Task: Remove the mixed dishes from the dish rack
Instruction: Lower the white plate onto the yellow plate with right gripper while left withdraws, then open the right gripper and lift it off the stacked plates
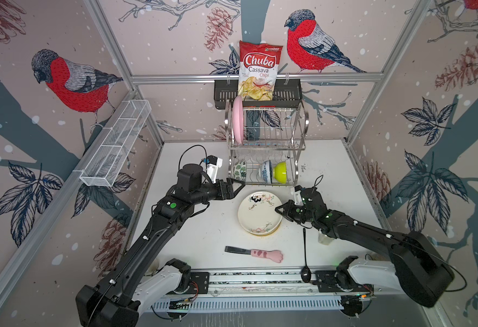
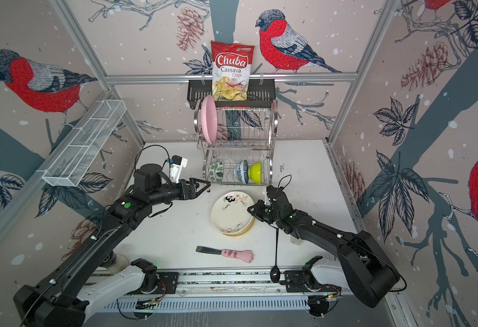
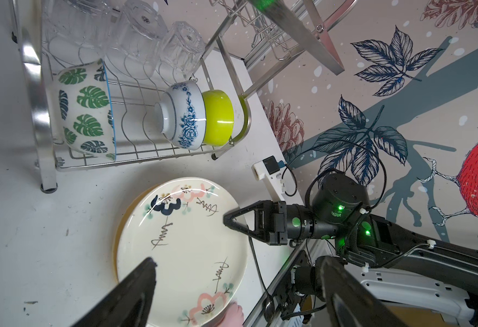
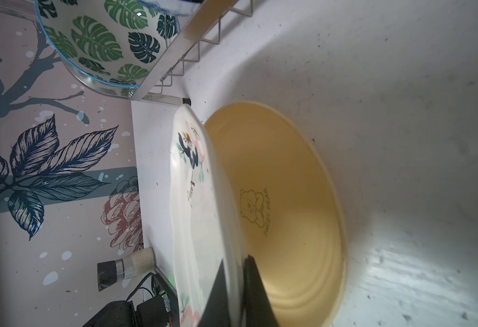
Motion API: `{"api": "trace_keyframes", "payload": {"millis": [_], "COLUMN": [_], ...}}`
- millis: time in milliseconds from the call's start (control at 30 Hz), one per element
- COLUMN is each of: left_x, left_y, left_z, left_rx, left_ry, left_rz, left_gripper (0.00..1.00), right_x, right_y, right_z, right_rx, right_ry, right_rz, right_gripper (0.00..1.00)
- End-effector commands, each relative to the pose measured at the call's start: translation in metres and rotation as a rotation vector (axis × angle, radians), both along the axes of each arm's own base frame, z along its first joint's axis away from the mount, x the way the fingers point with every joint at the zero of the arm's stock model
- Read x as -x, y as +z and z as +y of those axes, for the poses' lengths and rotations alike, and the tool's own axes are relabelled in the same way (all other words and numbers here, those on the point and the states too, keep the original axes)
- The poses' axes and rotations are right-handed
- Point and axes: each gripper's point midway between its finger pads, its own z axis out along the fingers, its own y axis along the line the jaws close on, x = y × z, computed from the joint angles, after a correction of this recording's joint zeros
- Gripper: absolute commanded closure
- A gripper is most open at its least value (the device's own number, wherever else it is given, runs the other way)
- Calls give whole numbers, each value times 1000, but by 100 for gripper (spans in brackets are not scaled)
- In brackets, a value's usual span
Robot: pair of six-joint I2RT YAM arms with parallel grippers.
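White plate (image 1: 257, 212) sits on yellow plate (image 4: 288, 198) on table (image 1: 189, 226), rim pinched by R claw (image 1: 277, 211): one finger on top, one under, w/ that edge tilted up off the yellow. Rack (image 1: 266, 147) stands just beyond the claw: pink plate (image 1: 237, 121) upright in top tier; leaf bowl (image 1: 239, 170), blue bowl (image 1: 266, 171), lime bowl (image 1: 280, 172) in bottom tier, 3 glasses (image 3: 147, 34) past them. L claw (image 1: 239, 188) is spread wide & empty, across the white plate from R claw, tips near the leaf bowl.
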Motion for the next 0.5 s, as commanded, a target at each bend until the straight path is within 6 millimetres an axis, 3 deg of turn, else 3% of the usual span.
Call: {"api": "trace_keyframes", "payload": {"millis": [0, 267, 467], "left_x": [1, 0, 0], "left_y": [2, 0, -1], "left_z": [0, 0, 0], "left_rx": [-2, -4, -5], "left_ry": [-4, -4, -3], "left_rz": [-16, -12, -9], "left_gripper": [10, 10, 10], "right_x": [-8, -1, 4], "right_y": [15, -3, -14], "right_z": [15, 19, 11], "right_rx": [-68, -67, -44], "right_ry": [41, 62, 43], "right_rz": [-77, -49, -34], "right_gripper": [100, 98, 83]}}
